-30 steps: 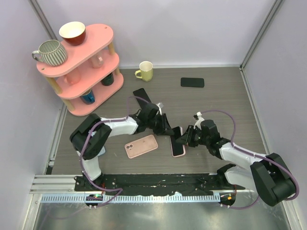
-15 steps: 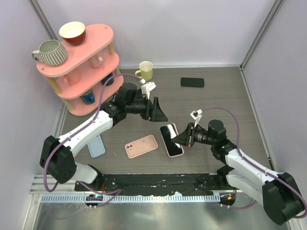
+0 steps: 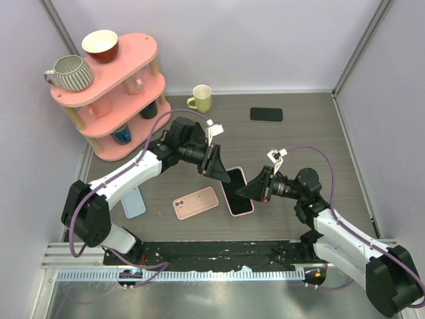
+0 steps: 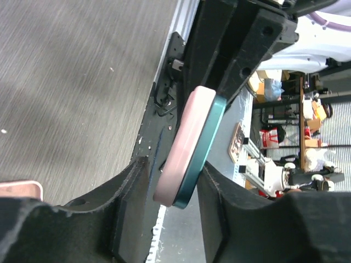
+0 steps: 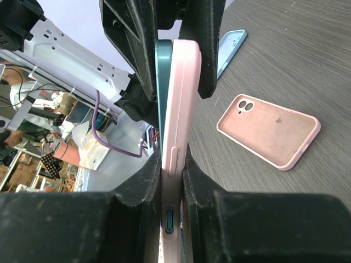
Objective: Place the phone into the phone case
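Observation:
A pink phone case [image 3: 237, 193] with a teal phone in it is held off the table, tilted, between both arms. My right gripper [image 3: 254, 191] is shut on its near end; in the right wrist view my right gripper [image 5: 171, 167] has one pad flat on the case [image 5: 178, 109] and the other on the teal phone [image 5: 163, 71], which shows along one side. My left gripper [image 3: 216, 163] is open and straddles the far end. In the left wrist view my left gripper [image 4: 173, 167] has one finger against the teal phone [image 4: 204, 145], with a gap beside the pink case [image 4: 186, 139].
An empty pink phone [image 3: 196, 203] case lies on the table left of the held one, also in the right wrist view [image 5: 269, 129]. A light blue case [image 3: 133, 202] lies further left. A black phone [image 3: 266, 114], a yellow mug [image 3: 201, 98] and a pink shelf [image 3: 126, 80] with cups stand at the back.
My left gripper has moved up and is around the far end of the held phone. My right gripper has kept its hold and lifted the phone.

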